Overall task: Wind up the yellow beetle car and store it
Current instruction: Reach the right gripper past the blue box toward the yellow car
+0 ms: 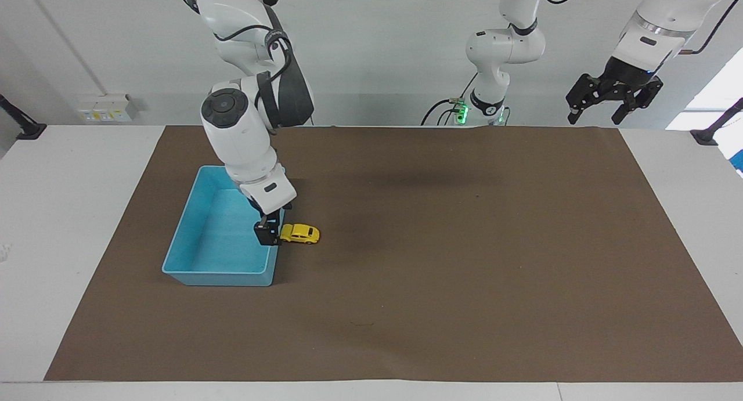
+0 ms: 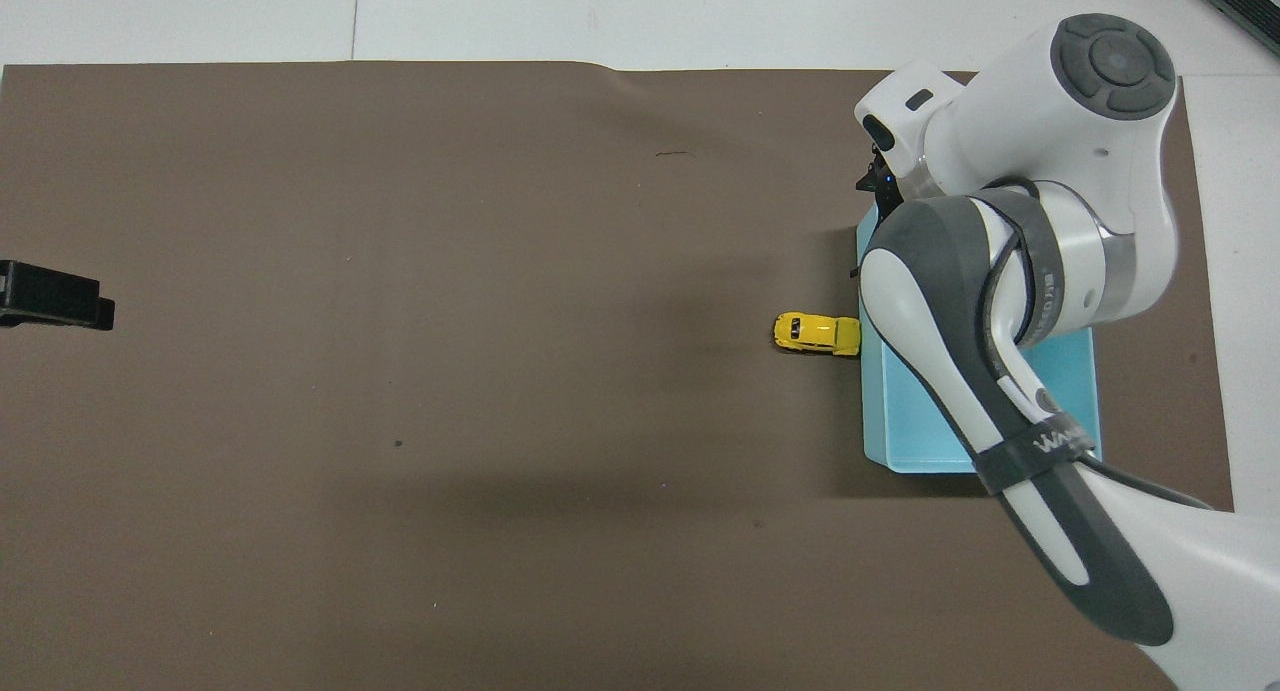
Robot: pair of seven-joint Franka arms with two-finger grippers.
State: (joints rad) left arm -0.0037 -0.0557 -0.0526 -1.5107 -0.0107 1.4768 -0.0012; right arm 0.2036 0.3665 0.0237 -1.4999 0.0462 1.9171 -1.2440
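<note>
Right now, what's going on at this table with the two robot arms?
The right gripper is well above the blue bin, over the wall next to the yellow car. The car sits on the brown mat against the outside of that wall, not in the bin and not picked up. The left gripper waits up in the air over the mat's edge at the left arm's end of the table.

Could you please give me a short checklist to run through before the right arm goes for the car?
1. Car upright on its wheels on the mat: ok.
2. Car in the bin: not ok, it lies against the bin's wall, outside.
3. Right pincer over the car: not ok, it is well above the bin's wall beside it.
4. Right pincer's opening: ok, fully open.
5. Left pincer waiting, away from the car: ok.
</note>
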